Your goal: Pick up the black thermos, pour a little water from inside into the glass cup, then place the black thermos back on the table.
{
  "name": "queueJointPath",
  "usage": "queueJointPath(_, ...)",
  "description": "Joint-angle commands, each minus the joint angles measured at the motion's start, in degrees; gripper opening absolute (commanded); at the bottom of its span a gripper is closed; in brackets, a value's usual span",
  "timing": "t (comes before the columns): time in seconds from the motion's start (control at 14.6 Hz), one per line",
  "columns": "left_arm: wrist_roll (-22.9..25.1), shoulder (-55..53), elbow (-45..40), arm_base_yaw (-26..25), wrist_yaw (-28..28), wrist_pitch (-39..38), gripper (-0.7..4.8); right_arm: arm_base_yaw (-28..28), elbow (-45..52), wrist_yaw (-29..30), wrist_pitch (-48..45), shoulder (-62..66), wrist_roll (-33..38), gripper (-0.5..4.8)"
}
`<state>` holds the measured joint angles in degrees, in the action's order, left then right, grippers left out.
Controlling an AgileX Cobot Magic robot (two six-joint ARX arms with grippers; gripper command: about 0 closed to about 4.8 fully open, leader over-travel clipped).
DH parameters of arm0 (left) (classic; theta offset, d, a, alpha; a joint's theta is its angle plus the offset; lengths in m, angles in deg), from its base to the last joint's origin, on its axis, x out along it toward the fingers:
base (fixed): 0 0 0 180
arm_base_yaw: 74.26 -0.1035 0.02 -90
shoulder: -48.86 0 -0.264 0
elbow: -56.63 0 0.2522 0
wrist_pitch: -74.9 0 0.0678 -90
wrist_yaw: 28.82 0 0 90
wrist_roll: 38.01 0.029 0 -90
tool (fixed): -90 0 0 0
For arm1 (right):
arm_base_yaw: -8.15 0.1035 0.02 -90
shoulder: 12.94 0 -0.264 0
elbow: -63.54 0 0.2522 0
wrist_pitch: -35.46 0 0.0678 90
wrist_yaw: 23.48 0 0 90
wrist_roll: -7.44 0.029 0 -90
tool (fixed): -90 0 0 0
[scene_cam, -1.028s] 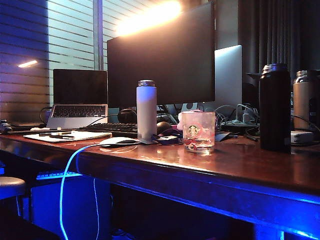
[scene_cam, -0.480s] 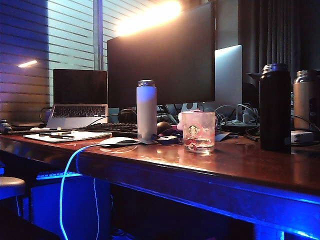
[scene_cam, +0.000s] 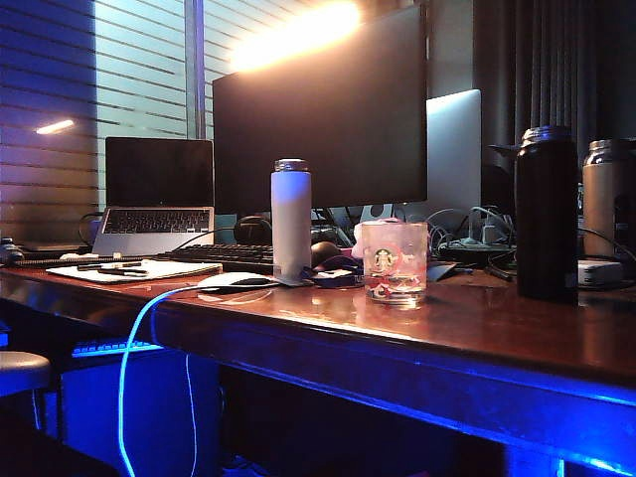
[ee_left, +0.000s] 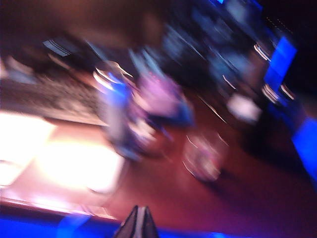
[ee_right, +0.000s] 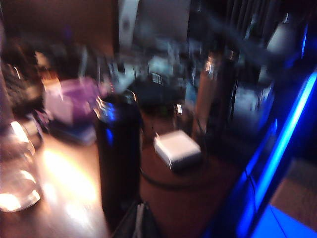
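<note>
The tall matte black cylindrical thermos [scene_cam: 546, 214] with a silvery metal rim stands upright on the glossy reddish-brown wooden table [scene_cam: 477, 333], toward the right side in the exterior view. The short clear glass cup [scene_cam: 395, 260] with a green round logo stands upright on the same surface, well apart from the thermos and to its left. A white cylindrical bottle [scene_cam: 291, 219] with a metal cap stands left of the cup, and a tan bottle [scene_cam: 606, 197] stands behind and right of the thermos. A large dark monitor [scene_cam: 320, 111] and an open laptop [scene_cam: 157, 197] occupy the rear of the table.

Neither arm appears in the exterior view.

In the blurred left wrist view, the left gripper [ee_left: 137, 224] shows as a dark pointed tip with its fingers pressed together, holding nothing. It sits above the front of the table, with the white bottle [ee_left: 115, 111] and the cup [ee_left: 204, 156] beyond it.

In the blurred right wrist view, the right gripper [ee_right: 135, 220] is likewise closed and empty. The thermos [ee_right: 118, 153] stands just ahead of it; whether they touch cannot be determined. A small white box [ee_right: 177, 148] lies beside the thermos, and the cup [ee_right: 16, 171] stands farther off.
</note>
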<state>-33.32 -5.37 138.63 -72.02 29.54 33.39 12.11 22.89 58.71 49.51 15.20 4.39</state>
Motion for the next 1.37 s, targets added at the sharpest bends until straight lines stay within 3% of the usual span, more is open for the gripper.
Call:
queueJointPath(0.07,9.3,-8.7,9.0,4.4,-1.4,-14.6,-0.02,0.0,-3.0,-0.2,-3.1,12.5,-0.5,-0.05)
queueJointPath(0.14,12.0,-11.3,11.5,6.6,1.4,-18.1,-0.02,0.0,-3.0,0.5,-5.5,15.8,-0.4,-0.05)
queueJointPath(0.27,12.6,-15.1,14.4,10.9,4.9,-18.8,-0.02,0.0,-3.0,0.4,-10.5,20.1,0.0,-0.05)
queueJointPath(0.41,14.4,-17.7,16.0,11.2,8.4,-17.7,-0.02,0.0,-2.9,1.5,-15.0,21.3,0.0,-0.05)
queueJointPath(0.69,12.5,-19.7,16.0,11.2,7.7,-11.3,-0.03,-0.4,-2.9,1.5,-21.5,27.2,0.0,-0.04)
queueJointPath(1.03,12.5,-19.7,16.0,11.2,7.6,-10.7,-0.02,-0.4,-2.9,1.5,-28.7,36.2,0.0,0.01)
queueJointPath(1.1,12.5,-19.7,16.0,11.2,7.6,-10.8,-0.02,-0.4,-2.9,1.6,-29.1,37.1,0.0,0.69)
queueJointPath(1.23,12.5,-19.7,16.0,11.2,7.6,-10.8,-0.02,-0.4,-2.9,3.3,-31.3,38.9,0.0,4.79)
queueJointPath(1.37,12.5,-19.7,16.0,11.2,7.6,-10.8,-0.02,-0.3,-2.9,5.0,-37.9,42.6,0.0,4.79)
